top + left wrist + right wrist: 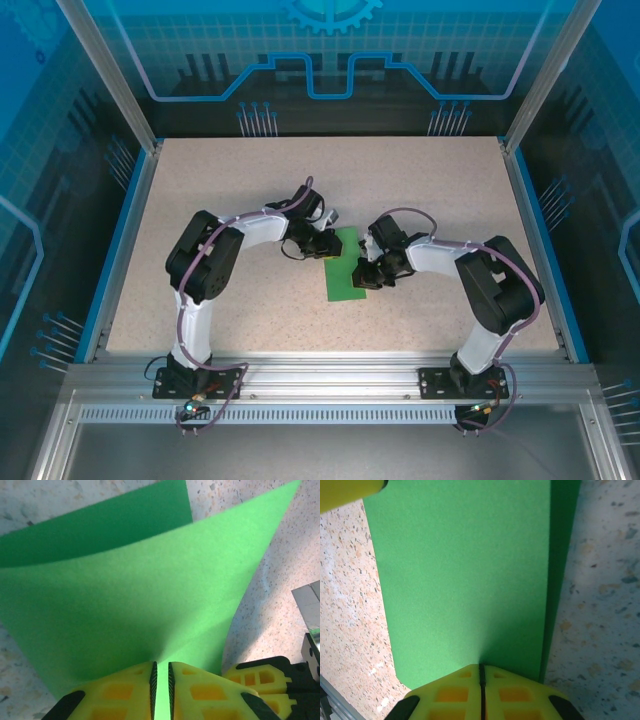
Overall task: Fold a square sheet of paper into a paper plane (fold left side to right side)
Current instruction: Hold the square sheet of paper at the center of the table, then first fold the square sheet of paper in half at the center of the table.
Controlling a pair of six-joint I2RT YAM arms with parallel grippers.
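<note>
**Right gripper clamped on green paper, left still closing**

Not yet clamped in the left gripper (pixel 161 667): an edge of the square sheet of paper (pixel 125 620), with the jaws almost together and green showing in the slit. Shut to a hairline on another edge: the right gripper (pixel 481 669). Outward from the left fingers, an upper layer lifted and curved over a lower one. Outward from the right fingers, a flat upper layer with a darker strip of lower layer along its right. From above, lying mid-table (pixel 450 190) as a narrow oblong, hemmed in by the left arm (pixel 215 255) and right arm (pixel 490 275). Beside it over the speckled top, a grey metal part of the right gripper.
</note>
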